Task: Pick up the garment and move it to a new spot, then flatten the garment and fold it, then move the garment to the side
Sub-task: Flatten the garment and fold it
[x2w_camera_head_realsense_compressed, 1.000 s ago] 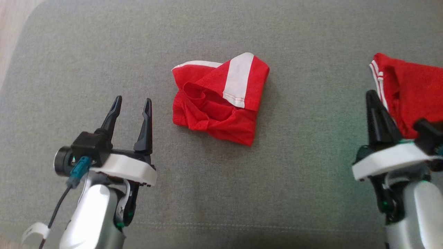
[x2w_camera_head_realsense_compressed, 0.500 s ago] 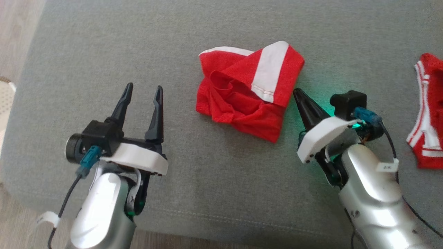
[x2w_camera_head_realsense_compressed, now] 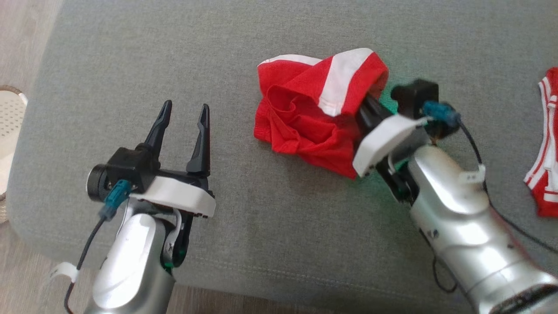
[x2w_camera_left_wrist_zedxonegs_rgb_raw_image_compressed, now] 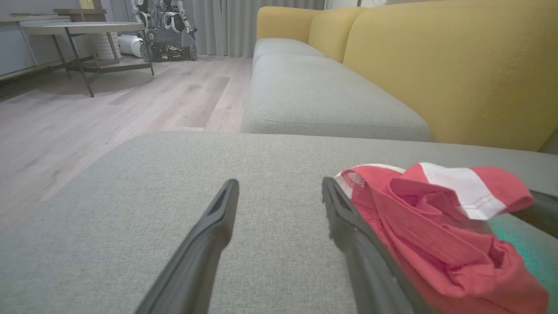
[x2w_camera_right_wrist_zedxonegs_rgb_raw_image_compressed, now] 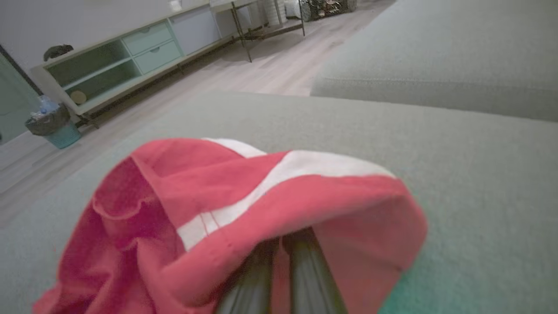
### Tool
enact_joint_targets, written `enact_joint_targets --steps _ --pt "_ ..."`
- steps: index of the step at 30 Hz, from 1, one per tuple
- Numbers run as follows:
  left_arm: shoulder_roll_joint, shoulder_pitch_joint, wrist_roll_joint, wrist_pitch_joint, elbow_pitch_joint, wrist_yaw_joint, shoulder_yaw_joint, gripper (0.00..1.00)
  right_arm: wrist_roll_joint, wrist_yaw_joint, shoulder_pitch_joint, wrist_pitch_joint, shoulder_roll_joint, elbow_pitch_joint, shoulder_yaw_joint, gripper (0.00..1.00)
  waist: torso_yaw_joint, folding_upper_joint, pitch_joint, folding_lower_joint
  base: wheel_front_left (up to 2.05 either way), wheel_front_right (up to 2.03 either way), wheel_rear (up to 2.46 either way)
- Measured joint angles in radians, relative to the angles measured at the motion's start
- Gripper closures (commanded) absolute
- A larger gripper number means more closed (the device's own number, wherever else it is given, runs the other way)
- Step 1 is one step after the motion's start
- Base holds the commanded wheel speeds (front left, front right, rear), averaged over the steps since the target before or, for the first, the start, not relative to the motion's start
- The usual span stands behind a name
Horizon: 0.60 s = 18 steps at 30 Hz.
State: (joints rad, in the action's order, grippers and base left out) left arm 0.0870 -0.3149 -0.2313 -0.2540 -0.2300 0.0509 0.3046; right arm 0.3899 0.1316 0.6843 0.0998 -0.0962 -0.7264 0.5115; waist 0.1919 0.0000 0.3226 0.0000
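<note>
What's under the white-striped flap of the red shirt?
The right claw has its two dark fingers under the flap, pressed together. Their tips are covered by cloth, as is the grey cushion beneath.

Seat cushion (x2w_camera_head_realsense_compressed: 279,244) is under everything. The garment (x2w_camera_head_realsense_compressed: 305,117) lies on it, ahead and right of the left gripper (x2w_camera_head_realsense_compressed: 185,107), clear of its right finger, with bare cushion between. The right gripper (x2w_camera_right_wrist_zedxonegs_rgb_raw_image_compressed: 285,261) sits at the garment's right side, fingers tucked under its lifted fold, cloth draped over the tips. A second garment (x2w_camera_head_realsense_compressed: 545,144) is on the same cushion, well right of the right gripper. Left of the left gripper is the cushion edge, then the floor (x2w_camera_head_realsense_compressed: 26,39) with a basket (x2w_camera_head_realsense_compressed: 8,131) on it. Ahead of the left gripper is the next cushion (x2w_camera_left_wrist_zedxonegs_rgb_raw_image_compressed: 314,96), with the backrest (x2w_camera_left_wrist_zedxonegs_rgb_raw_image_compressed: 436,65) to its right and a table (x2w_camera_left_wrist_zedxonegs_rgb_raw_image_compressed: 78,28) far ahead-left on the floor.
</note>
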Motion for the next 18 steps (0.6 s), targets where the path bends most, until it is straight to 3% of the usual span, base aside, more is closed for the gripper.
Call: enact_joint_targets --steps 7,18 --pt "-0.018 -0.01 0.0 0.0 0.007 -0.017 0.001 0.0 0.044 0.0 0.136 -0.009 -0.032 -0.012 0.083 1.0 0.031 0.0 0.008 0.0 0.0 0.0 0.0" --pt "-0.043 -0.026 -0.01 0.0 0.014 -0.017 0.007 0.0 0.145 0.0 0.31 -0.017 -0.044 -0.184 0.193 1.0 0.113 0.0 0.045 0.0 0.0 0.0 0.0"
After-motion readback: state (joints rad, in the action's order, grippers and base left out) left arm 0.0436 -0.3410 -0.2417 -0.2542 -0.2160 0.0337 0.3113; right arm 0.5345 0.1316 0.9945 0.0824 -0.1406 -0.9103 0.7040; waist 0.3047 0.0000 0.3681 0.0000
